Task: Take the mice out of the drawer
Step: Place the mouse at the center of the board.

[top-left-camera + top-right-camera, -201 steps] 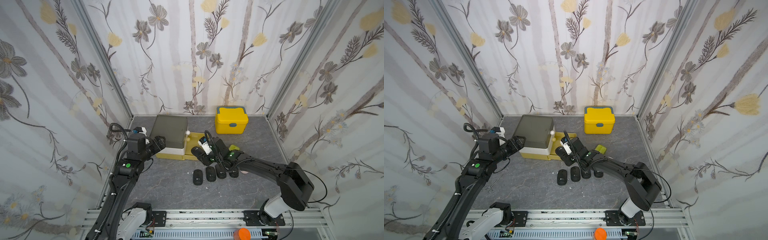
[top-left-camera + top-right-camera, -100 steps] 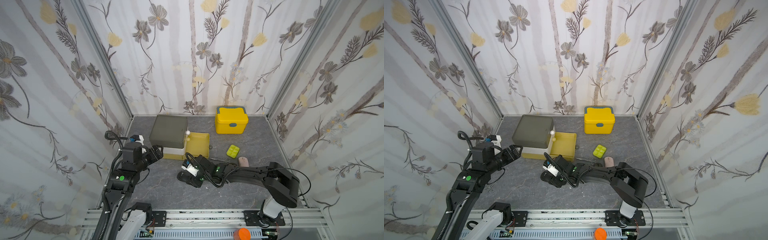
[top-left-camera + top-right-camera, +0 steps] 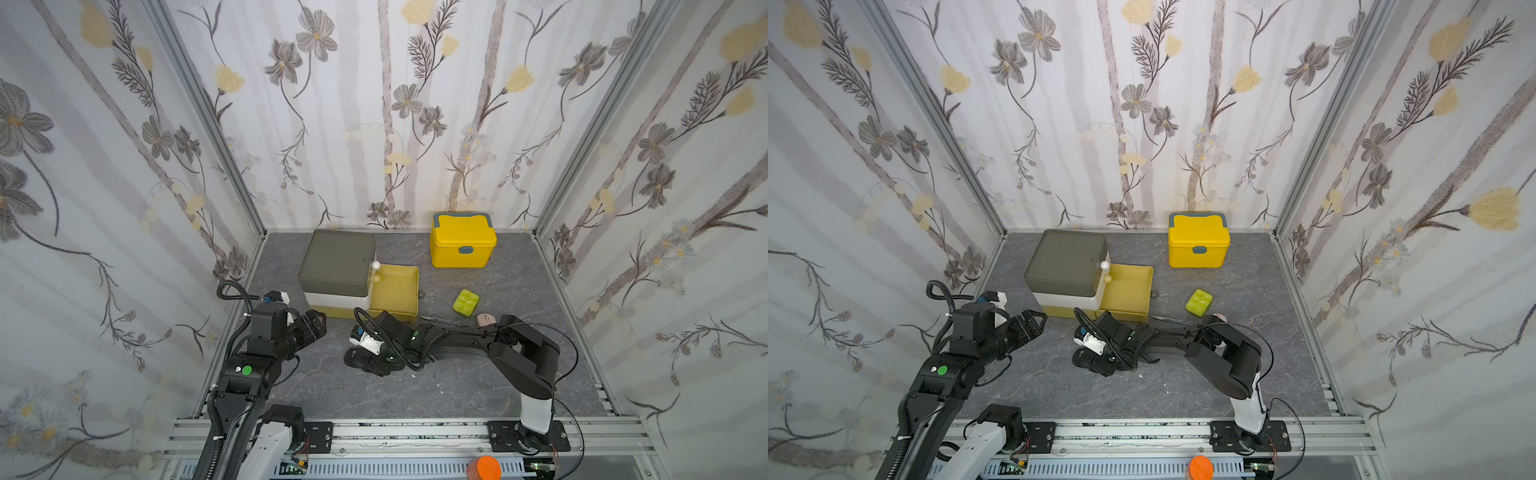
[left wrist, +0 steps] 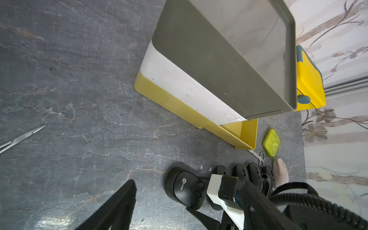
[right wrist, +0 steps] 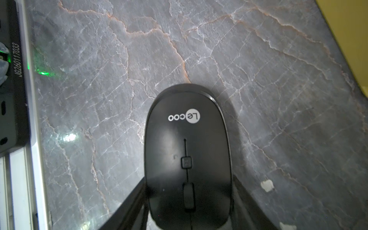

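Observation:
A black oval mouse [image 5: 187,151] with a pale logo lies flat on the grey table, also seen in the left wrist view [image 4: 185,189] and in both top views [image 3: 356,358] [image 3: 1084,360]. My right gripper [image 5: 188,199] is letting go of it, with a finger along each side. Several slim black mice [image 4: 241,172] and a pale pink mouse [image 4: 279,173] lie in a row to the right of it. The right arm covers the black row in both top views. The yellow drawer [image 3: 395,286] [image 3: 1127,291] stands pulled out and looks empty. My left gripper [image 3: 312,326] [image 4: 159,194] hangs open and empty beside the drawer unit [image 3: 336,262].
A yellow lidded box [image 3: 463,245] stands at the back wall. A lime-green pill box [image 3: 466,302] and small scissors [image 3: 440,320] lie right of the drawer. Metal forceps [image 4: 22,137] lie on the table to the left.
My right arm has come away from the drawer with the black oval mouse and lowered it onto the table left of the row. My left arm has drawn back from the drawer unit.

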{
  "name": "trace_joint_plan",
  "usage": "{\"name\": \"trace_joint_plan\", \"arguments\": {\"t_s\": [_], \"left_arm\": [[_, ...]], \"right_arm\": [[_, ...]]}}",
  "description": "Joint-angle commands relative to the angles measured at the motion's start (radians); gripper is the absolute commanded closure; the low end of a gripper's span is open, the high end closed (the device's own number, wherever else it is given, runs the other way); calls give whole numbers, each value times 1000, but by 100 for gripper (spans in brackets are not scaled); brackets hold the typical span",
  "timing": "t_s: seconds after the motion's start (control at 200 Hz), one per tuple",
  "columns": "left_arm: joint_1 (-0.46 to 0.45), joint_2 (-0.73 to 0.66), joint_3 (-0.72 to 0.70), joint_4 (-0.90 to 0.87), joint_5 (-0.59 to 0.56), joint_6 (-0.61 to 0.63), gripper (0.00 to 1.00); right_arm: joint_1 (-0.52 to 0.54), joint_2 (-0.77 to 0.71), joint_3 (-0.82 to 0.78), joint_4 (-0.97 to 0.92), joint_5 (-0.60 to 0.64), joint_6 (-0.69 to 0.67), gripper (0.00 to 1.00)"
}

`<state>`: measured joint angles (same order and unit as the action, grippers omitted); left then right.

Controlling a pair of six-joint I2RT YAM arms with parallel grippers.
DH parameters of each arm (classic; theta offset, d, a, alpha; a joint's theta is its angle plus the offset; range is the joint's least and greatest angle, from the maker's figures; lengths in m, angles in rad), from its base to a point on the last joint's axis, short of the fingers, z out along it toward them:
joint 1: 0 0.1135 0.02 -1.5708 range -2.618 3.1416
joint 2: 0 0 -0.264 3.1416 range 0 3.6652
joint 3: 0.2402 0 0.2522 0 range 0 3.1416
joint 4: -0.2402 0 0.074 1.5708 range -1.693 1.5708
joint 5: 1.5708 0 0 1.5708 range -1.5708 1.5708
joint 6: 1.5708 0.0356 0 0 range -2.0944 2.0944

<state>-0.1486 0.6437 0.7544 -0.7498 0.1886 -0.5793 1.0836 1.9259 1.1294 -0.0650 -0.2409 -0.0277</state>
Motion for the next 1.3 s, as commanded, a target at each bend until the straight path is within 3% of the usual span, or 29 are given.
{"name": "trace_joint_plan", "arguments": {"t_s": [0.0,0.13,0.35,0.565,0.679,0.924,1.049,1.294], "left_arm": [[0,6,-47,34,28,-30,17],[0,8,-69,58,42,-56,20],[-18,17,-181,210,97,-180,28],[-147,142,-232,358,-1,-223,30],[-247,254,-205,399,-88,-196,26],[-312,430,-206,499,-60,-133,22],[-341,477,-234,558,-5,-123,21],[-395,544,-244,552,-24,-103,19]], "right_arm": [[-1,11,7,15,3,-28,40],[0,-7,3,9,7,-31,33],[-2,-148,-47,10,11,3,30],[-31,-370,-194,41,14,107,26],[-47,-453,-255,55,8,181,23],[-67,-573,-341,67,31,248,20],[-77,-597,-355,76,30,257,19],[-88,-601,-361,87,29,256,18]]}}
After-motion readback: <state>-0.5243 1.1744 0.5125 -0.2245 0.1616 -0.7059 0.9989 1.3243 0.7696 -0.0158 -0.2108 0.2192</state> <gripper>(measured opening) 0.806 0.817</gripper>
